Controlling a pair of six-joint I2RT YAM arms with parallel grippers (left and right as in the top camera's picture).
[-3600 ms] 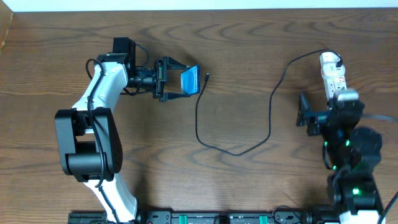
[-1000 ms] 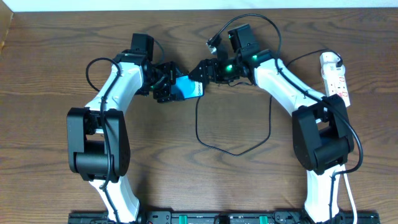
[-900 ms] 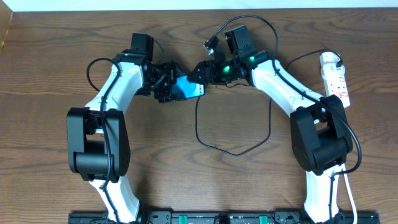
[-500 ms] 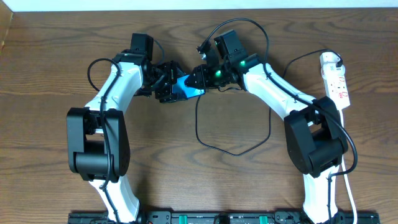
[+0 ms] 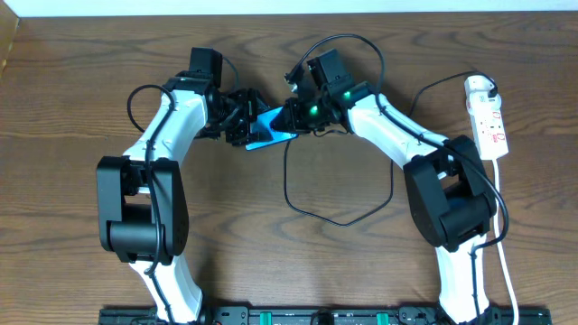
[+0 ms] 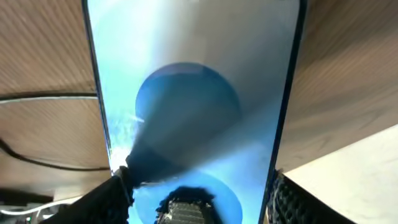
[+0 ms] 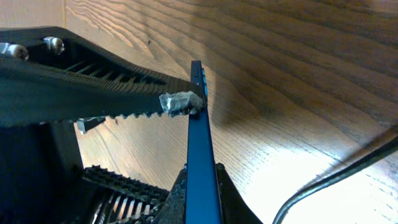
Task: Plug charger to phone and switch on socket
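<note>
left end effector [image 5: 247, 126] clamped on phone [image 5: 270, 132] | right end effector [image 5: 287, 115] closed on phone's edge

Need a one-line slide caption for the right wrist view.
Right wrist view: gripper's fingertip touches the edge-on phone near its far end, cable at lower right over the wooden table.

L tool [image 5: 248, 127] grips phone [image 5: 265, 135] — R tool [image 5: 287, 116] at its edge, charger [image 5: 339, 221] looping below.

Brown wooden table [image 5: 54, 262] with visible grain
</note>
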